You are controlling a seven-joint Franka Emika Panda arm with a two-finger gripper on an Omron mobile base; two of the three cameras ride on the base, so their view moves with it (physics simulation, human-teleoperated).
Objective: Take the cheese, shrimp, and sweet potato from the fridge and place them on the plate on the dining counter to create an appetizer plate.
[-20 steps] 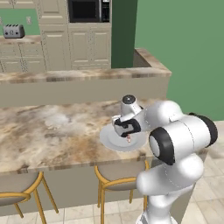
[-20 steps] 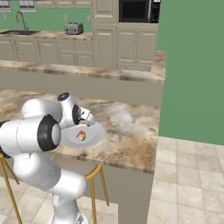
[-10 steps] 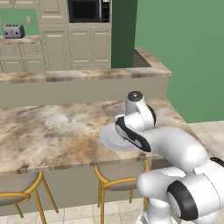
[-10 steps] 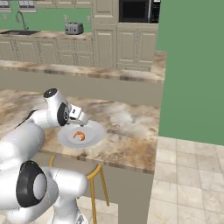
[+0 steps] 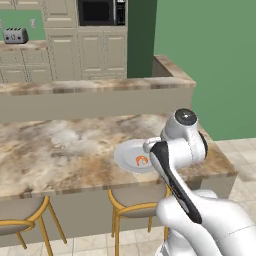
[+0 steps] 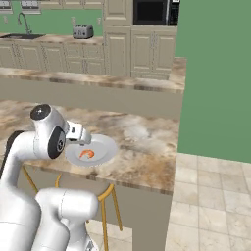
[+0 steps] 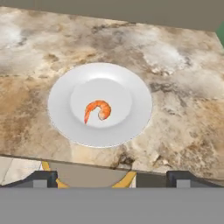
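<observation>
Shrimp (image 7: 97,110) lies alone in the middle of the white plate (image 7: 65,87), curled, pale orange. The plate sits on the marbled dining counter (image 7: 175,65), near its front edge, and the shrimp (image 5: 142,160) shows also in the left base view on the plate (image 5: 123,152), just left of the gripper. In the right base view the shrimp (image 6: 87,154) rests on the plate (image 6: 105,147) just beside the robot's wrist. The gripper (image 7: 112,178) is above the front edge of the counter, apart from the plate, and it holds nothing. Its two dark fingertips (image 7: 41,178) stand wide apart, fully spread. Two stools (image 5: 127,200) with tan frames stand under the counter. A toaster (image 6: 83,32) stands on the back counter (image 6: 49,39).
</observation>
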